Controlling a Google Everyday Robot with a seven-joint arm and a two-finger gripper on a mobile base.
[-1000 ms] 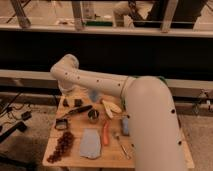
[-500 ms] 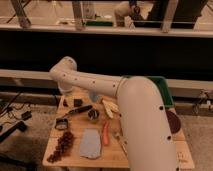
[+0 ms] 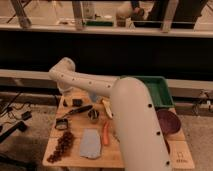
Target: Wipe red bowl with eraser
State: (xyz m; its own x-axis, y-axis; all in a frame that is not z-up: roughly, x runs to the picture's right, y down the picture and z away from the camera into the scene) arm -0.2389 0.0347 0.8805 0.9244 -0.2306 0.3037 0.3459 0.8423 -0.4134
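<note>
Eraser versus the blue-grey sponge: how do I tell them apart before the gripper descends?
The eraser is black; the sponge is blue-grey. The eraser is much smaller than the sponge. The eraser lies far left on the wooden table, close to the gripper; the sponge lies near the front edge, beside the carrot. Both are flat rectangular blocks lying on the table.
</note>
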